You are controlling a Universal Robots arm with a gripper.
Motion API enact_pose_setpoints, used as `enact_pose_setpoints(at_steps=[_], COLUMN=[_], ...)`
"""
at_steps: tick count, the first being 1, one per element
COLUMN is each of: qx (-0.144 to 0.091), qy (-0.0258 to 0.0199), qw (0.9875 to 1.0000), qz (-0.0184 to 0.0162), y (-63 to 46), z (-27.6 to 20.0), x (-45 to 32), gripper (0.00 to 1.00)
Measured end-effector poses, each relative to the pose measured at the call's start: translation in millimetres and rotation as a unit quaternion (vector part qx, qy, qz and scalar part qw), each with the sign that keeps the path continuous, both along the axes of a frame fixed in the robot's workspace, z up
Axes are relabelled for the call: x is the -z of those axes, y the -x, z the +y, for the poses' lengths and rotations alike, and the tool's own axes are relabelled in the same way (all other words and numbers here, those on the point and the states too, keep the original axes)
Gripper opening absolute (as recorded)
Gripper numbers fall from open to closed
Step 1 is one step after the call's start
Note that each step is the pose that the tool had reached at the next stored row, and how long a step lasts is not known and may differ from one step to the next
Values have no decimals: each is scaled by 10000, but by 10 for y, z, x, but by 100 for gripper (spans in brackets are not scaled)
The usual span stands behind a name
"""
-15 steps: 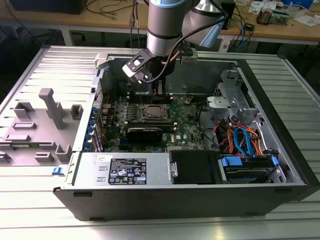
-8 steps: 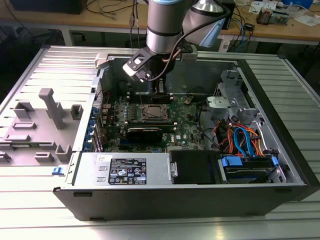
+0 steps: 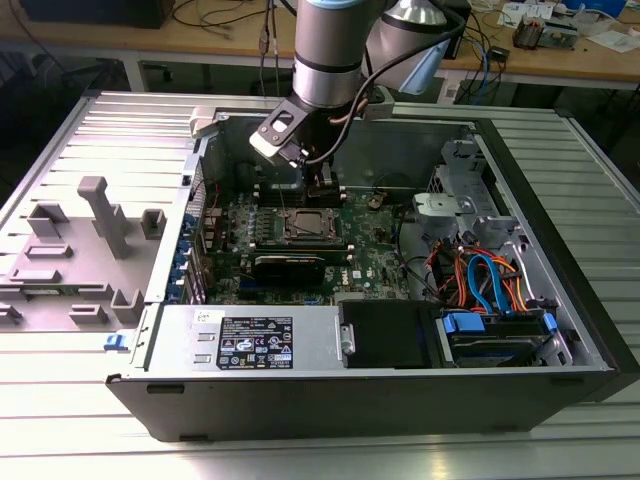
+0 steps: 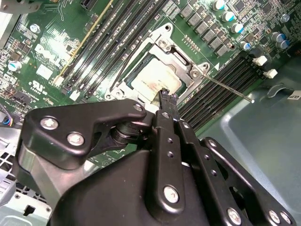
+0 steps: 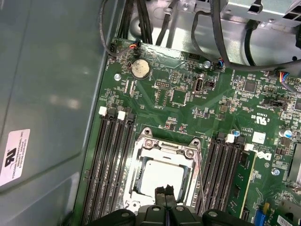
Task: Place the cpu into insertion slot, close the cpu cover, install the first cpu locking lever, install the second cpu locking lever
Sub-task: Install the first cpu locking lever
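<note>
The cpu point(image 5: 162, 175) lies flat in the insertion slot point(image 3: 305, 226), its pale metal top showing point(image 4: 155, 77). The silver cpu cover point(image 5: 165, 149) lies down around it as a frame point(image 4: 181, 59). One thin locking lever point(image 4: 230, 89) sticks out sideways over the black memory slots. Another lever point(image 4: 118, 70) runs along the opposite side of the socket. My gripper point(image 5: 164, 190) hangs just above the cpu's edge, shut with nothing between its fingers point(image 4: 165, 96). In the exterior view the gripper point(image 3: 320, 192) is low inside the case, over the socket's far side.
Black memory slots point(image 5: 110, 160) flank the socket on both sides. The case's grey wall point(image 5: 47, 94) is close by. Cable bundles point(image 3: 480, 275) and drive bays fill the exterior view's right. A memory module stands in front of the socket.
</note>
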State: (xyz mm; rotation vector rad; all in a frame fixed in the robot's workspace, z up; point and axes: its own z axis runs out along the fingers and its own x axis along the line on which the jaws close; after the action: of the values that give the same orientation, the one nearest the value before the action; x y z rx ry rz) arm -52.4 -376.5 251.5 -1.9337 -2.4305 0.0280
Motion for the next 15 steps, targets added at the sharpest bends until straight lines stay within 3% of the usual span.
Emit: enact_pose_setpoints(at_steps=[12,15], qx=[-9,-301], qy=[-3,-3], qw=[10000,9995], qz=[0,0], y=[1,10], z=[0,-1], x=[1,-1], gripper=[11,11])
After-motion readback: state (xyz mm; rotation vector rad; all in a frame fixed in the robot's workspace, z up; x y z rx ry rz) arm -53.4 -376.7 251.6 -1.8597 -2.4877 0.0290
